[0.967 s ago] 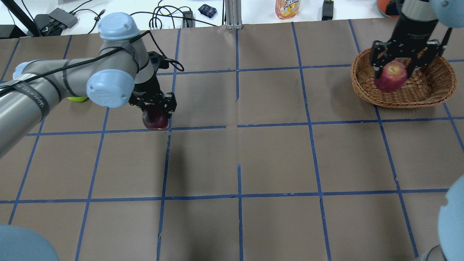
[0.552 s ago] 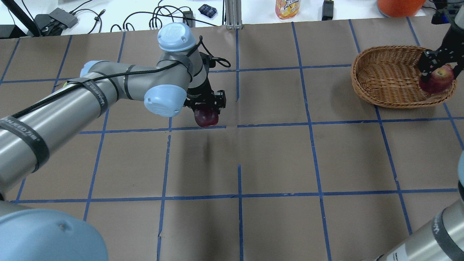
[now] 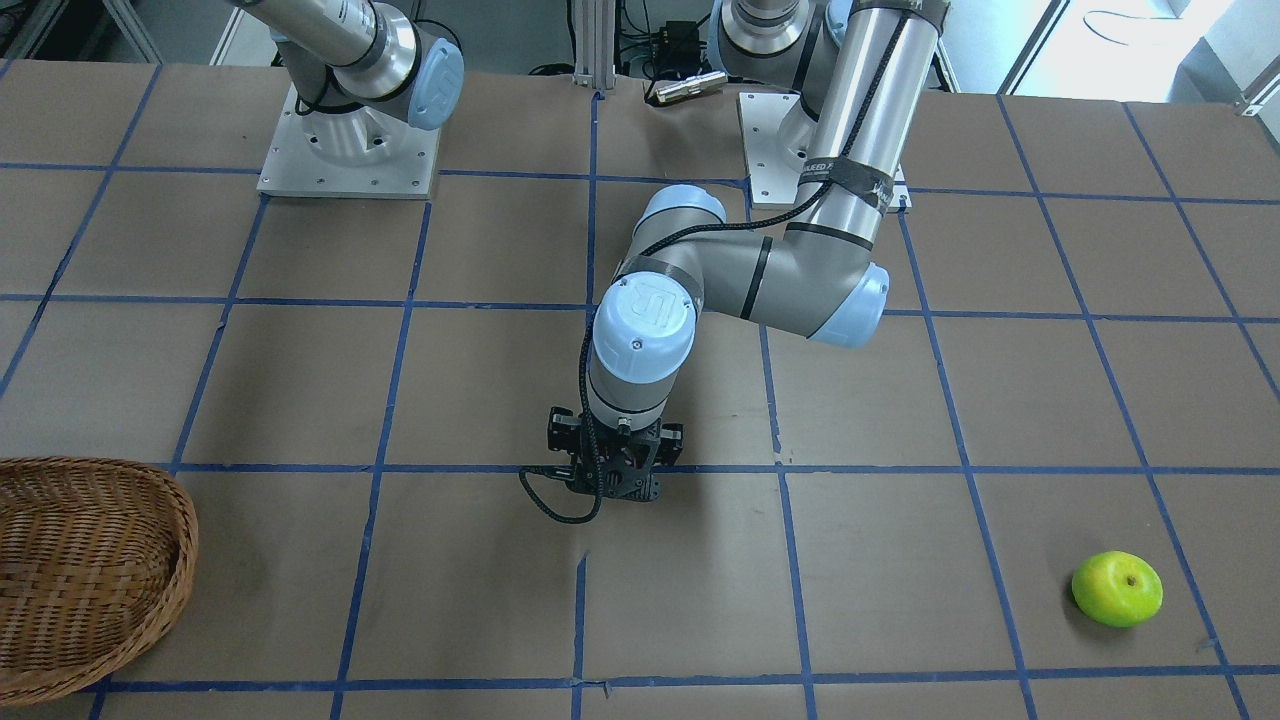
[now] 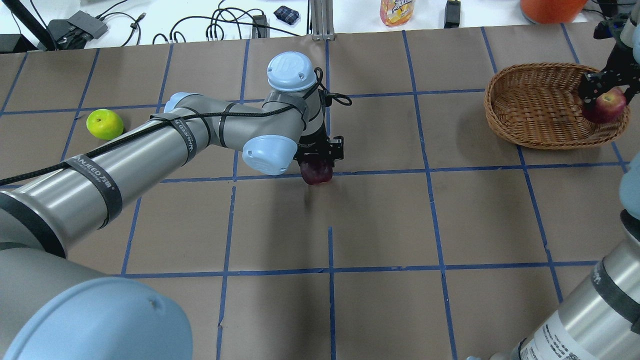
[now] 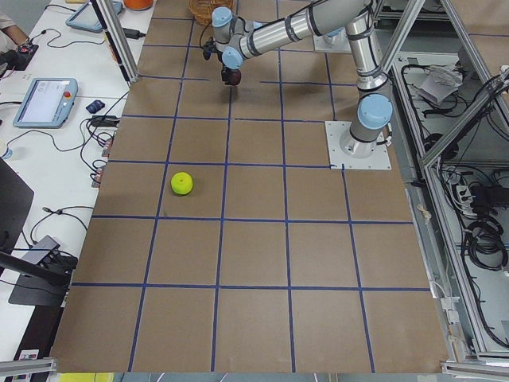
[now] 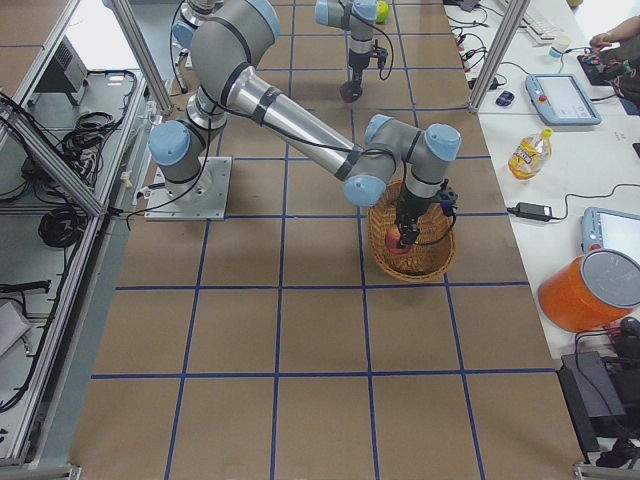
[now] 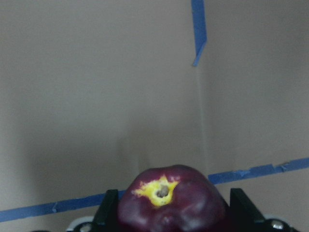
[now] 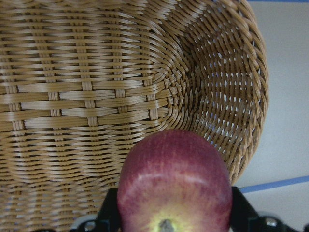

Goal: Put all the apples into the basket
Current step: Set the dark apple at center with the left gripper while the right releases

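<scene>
Maroon apple (image 7: pixel 171 203) first: it's clamped in the left gripper (image 4: pixel 317 167). On the left wrist cam there's a black finger (image 7: pixel 108 209) snug against each side of it. The end with the yellowish patch faces the lens. That gripper points straight down near the middle of the brown paper table (image 4: pixel 380 220), with the apple tucked right under it, just beside a blue tape line (image 4: pixel 380 172). It looks lifted a bit clear of the paper, going by the shadow below it.

Over on the robot's right, the right gripper (image 4: pixel 606 98) is closed around the red apple (image 8: pixel 175 186), streaky skin and all. The apple sits between the fingers, over the end of the wicker basket (image 4: pixel 530 110) and just inside its rim. On the right wrist cam the woven floor and the curved end wall fill the view past the fruit. The apple isn't touching the weave; it's hanging above it.

Green apple (image 4: pixel 105 124) lies alone on the paper on the robot's left side. It's well apart from both grippers and clear across the table from the basket.
</scene>
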`<move>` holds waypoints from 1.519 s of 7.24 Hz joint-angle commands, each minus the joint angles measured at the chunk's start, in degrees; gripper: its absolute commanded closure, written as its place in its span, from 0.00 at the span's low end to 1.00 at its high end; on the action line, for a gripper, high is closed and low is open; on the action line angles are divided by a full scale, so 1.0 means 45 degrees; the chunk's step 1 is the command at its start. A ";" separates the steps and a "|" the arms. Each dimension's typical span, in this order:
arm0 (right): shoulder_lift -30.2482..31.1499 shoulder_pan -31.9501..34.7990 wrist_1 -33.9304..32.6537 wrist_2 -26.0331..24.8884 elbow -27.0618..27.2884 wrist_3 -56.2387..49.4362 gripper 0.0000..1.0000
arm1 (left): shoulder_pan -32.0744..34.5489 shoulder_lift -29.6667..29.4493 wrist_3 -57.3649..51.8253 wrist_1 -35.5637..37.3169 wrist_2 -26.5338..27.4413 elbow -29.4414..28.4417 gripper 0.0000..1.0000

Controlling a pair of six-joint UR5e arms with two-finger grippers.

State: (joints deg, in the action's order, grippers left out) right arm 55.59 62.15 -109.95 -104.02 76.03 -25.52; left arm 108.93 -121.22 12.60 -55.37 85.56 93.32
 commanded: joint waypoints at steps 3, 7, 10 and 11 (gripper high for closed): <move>-0.0594 -0.0003 -0.0313 0.0011 -0.0235 0.0025 0.57 | 0.0247 -0.0094 0.0462 -0.0021 -0.0146 -0.0014 0.00; -0.0246 0.0055 -0.0021 -0.0009 -0.0235 0.0065 0.00 | -0.0841 0.1016 0.0211 -0.0738 -0.0088 -0.0403 0.00; 0.1780 0.1708 0.3579 0.1916 -0.0118 0.2936 0.00 | -0.3492 0.2343 -0.2902 -0.3859 0.0068 -0.1184 0.00; 0.1962 0.2934 0.4366 0.2853 -0.0001 0.5682 0.00 | -0.4605 0.2521 -0.3999 -0.3946 0.0088 -0.1244 0.00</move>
State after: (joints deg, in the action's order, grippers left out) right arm 62.15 69.52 -95.91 -96.16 75.48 -12.76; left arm 94.01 -111.37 0.77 -70.68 85.79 88.42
